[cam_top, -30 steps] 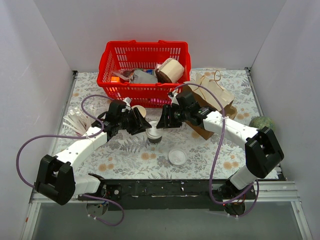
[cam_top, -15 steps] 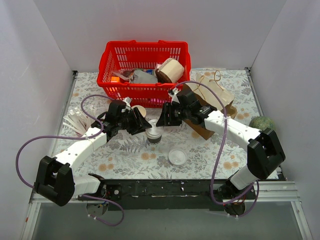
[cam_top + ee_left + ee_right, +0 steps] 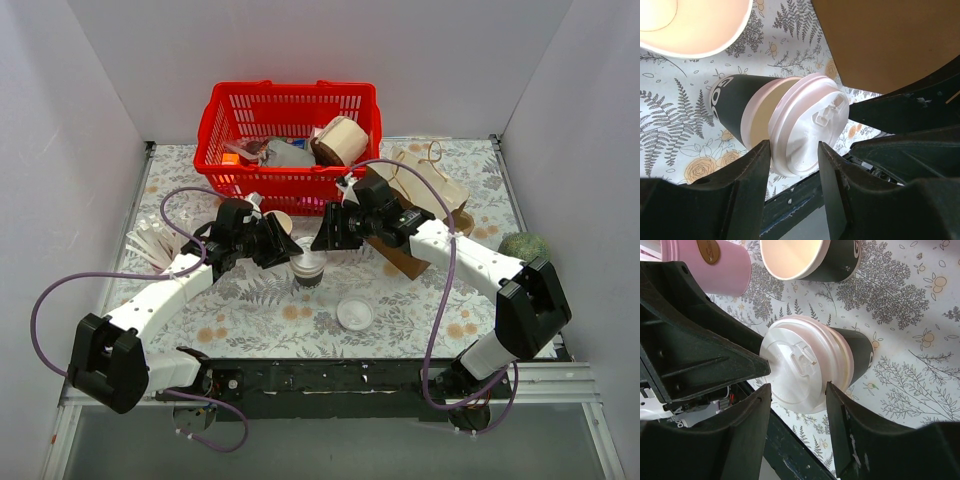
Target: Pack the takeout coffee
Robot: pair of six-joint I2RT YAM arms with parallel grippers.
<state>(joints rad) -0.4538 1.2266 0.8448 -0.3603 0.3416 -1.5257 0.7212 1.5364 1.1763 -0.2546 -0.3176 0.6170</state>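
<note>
The takeout coffee (image 3: 310, 268) is standing lidded near the tabletop's (image 3: 250, 310) centre. The right gripper (image 3: 321, 242), jaws half open and empty, is pulling back from it; the left gripper (image 3: 290, 257), jaws likewise, is hovering beside. Bagging presumably follows.

Plain white walls (image 3: 300, 60) close in back and both sides. Worktop (image 3: 250, 310) under fern-and-flower print cloth. Black rail (image 3: 330, 378) along near edge. Light even, soft shadows.

Takeout coffee (image 3: 309, 268) on table (image 3: 240, 312) centre — lidless cup (image 3: 277, 222) behind-left, loose lid (image 3: 354, 314) front-right, basket (image 3: 290, 140) farther behind.
</note>
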